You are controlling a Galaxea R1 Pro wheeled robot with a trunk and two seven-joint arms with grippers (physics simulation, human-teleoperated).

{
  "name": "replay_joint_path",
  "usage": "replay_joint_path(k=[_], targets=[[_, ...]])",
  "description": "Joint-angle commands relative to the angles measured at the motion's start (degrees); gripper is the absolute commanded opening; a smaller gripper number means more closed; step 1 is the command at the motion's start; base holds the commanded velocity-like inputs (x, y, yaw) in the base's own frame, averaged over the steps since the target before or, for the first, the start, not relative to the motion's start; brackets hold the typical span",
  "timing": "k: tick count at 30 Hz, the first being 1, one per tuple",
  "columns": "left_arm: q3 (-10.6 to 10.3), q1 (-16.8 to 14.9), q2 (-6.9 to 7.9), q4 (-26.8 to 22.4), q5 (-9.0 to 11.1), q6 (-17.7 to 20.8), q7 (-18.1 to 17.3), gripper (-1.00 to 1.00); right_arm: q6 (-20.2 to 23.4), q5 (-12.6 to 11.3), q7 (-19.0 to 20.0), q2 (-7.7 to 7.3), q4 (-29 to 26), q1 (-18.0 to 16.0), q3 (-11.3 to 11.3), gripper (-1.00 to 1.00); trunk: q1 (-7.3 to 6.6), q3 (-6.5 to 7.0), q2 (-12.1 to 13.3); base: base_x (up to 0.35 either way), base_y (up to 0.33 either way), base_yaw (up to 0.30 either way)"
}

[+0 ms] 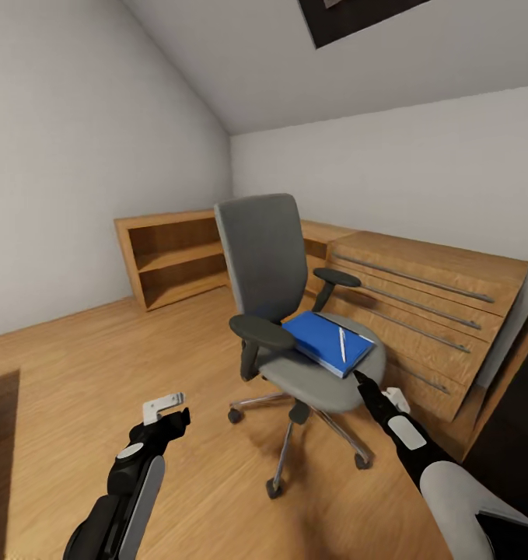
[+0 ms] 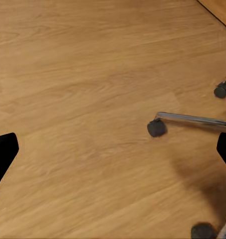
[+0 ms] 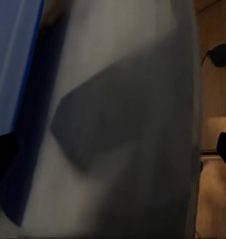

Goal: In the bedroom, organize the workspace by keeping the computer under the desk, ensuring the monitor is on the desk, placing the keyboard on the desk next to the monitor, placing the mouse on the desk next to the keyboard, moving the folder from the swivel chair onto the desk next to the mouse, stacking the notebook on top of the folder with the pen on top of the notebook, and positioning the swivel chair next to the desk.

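Now the right gripper (image 1: 360, 379) reaches the near edge of the grey swivel chair's seat (image 1: 318, 385), where the flat blue folder (image 1: 326, 342) lies under a slim white pen (image 1: 342, 343). Its fingers stand apart, empty, and should slide low under the folder's near edge, keeping it level. Left fingers (image 1: 182, 417) hang open over the floor.
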Motion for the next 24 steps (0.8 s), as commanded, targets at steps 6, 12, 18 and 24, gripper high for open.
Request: replay_joint_path(k=[6,12,18,24], targets=[[-0.8,0.0,-0.03,0.1,0.6,0.1,0.4,1.0,0.5,-0.8,0.6,0.07,-0.1,-0.1,-0.1,1.0,-0.02,0.05,0.0,0.003,0.003,0.1],[-1.0,0.0,-0.03,0.2,0.6,0.1,0.4,1.0,0.5,-0.8,0.6,0.06,-0.1,-0.1,-0.1,1.0,-0.02,0.06,0.0,-0.17,-0.032,0.009],[-1.0,0.0,-0.03,0.2,0.6,0.1,0.4,1.0,0.6,-0.8,0.6,-0.01,-0.1,-0.1,-0.1,1.0,-0.02,0.06,0.0,-0.306,-0.073,0.001],[-1.0,0.0,-0.03,0.2,0.6,0.1,0.4,1.0,0.6,-0.8,0.7,-0.02,-0.1,-0.1,-0.1,1.0,-0.02,0.06,0.0,-0.326,-0.075,0.0]])
